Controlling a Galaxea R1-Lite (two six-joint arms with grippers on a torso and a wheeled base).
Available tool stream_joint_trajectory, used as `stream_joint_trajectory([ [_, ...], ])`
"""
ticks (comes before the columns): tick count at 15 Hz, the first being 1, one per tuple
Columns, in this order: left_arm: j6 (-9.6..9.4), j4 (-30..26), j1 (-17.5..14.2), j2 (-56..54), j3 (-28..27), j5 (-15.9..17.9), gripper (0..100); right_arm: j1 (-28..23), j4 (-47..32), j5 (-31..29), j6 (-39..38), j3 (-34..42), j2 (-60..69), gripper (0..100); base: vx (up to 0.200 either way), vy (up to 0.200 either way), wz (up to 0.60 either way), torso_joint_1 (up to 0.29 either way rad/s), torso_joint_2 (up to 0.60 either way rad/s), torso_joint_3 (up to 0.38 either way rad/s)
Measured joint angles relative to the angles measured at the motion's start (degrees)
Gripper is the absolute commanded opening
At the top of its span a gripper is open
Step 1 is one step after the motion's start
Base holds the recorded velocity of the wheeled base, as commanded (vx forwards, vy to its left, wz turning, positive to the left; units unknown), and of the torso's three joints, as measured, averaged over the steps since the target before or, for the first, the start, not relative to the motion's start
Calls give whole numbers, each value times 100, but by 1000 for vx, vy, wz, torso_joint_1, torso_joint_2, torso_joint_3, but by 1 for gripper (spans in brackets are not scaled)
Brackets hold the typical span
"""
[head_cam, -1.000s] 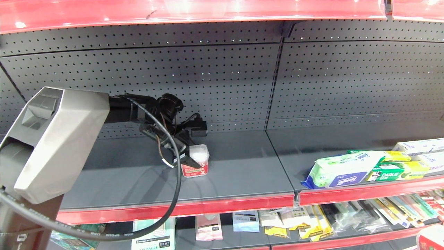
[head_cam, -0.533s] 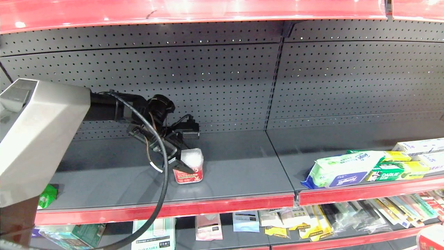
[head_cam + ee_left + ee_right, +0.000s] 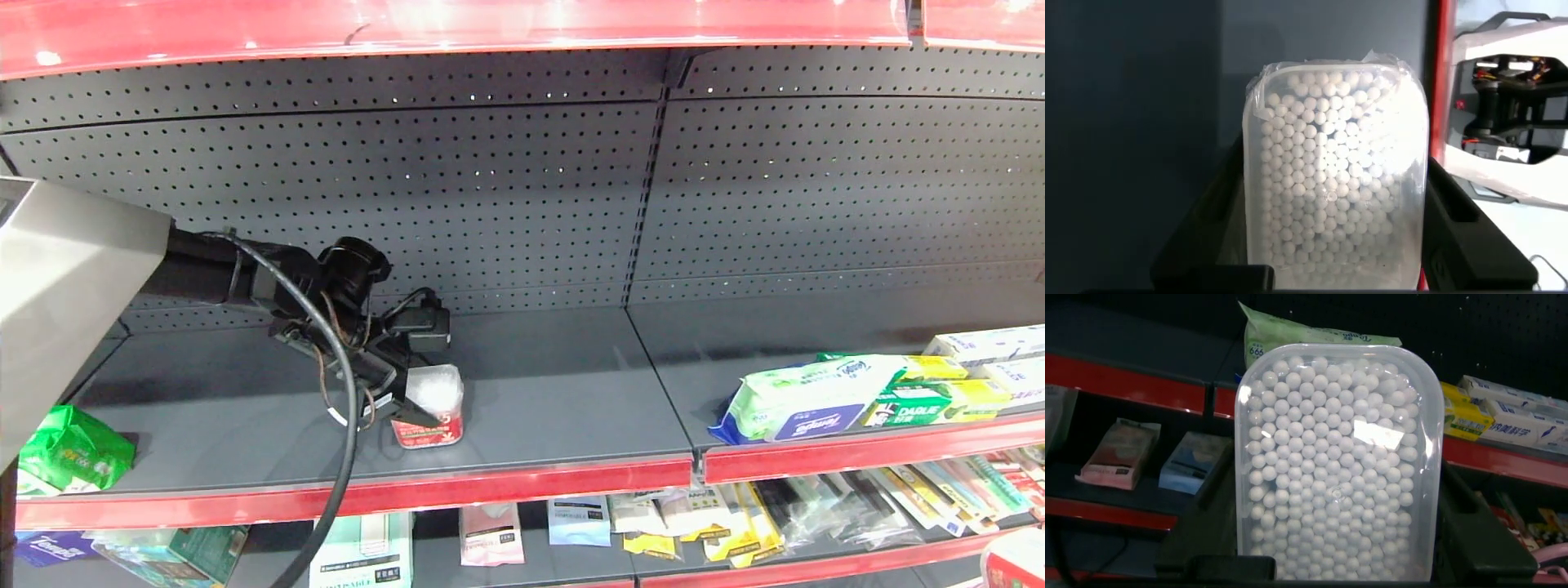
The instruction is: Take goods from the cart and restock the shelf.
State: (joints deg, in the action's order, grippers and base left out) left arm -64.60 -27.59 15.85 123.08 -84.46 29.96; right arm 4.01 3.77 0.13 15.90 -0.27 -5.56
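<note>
So the middle shelf (image 3: 563,408) is mostly bare grey board, with a pegboard back panel (image 3: 490,180) and a red front rail (image 3: 506,483). A green pack (image 3: 72,447) sits at its far left end by the front edge. Over on the right section, a wet wipes pack (image 3: 804,400) and some long boxes (image 3: 992,343) lie along the front edge. Small packets (image 3: 575,521) line the shelf below. Nothing stands between the arm and the open board around it.

The left arm comes in from the left, roughly level over the board, with a black cable (image 3: 347,465) looping down past the front rail. The left gripper (image 3: 429,406) is clamped on a cotton swab tub (image 3: 439,390), one finger on each side (image 3: 1335,159). The tub (image 3: 1335,188) stands upright, left of the board's middle and nearer the front edge than the back. Can't tell if its base is actually touching the board.

The right gripper (image 3: 1337,461) grips a second cotton swab tub (image 3: 1339,490) out in front of the shelving.

Versus a second ago, the left arm has slid left and toward the front edge, taking the tub along. The green pack has come out from behind the arm's grey link.
</note>
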Motion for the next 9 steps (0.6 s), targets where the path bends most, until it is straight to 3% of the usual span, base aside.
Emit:
stream_joint_trajectory([
  [9,-54,20,5,-293,397,-40,0,10,0,2,0,0,0,0,0,0,0,0,0,0],
])
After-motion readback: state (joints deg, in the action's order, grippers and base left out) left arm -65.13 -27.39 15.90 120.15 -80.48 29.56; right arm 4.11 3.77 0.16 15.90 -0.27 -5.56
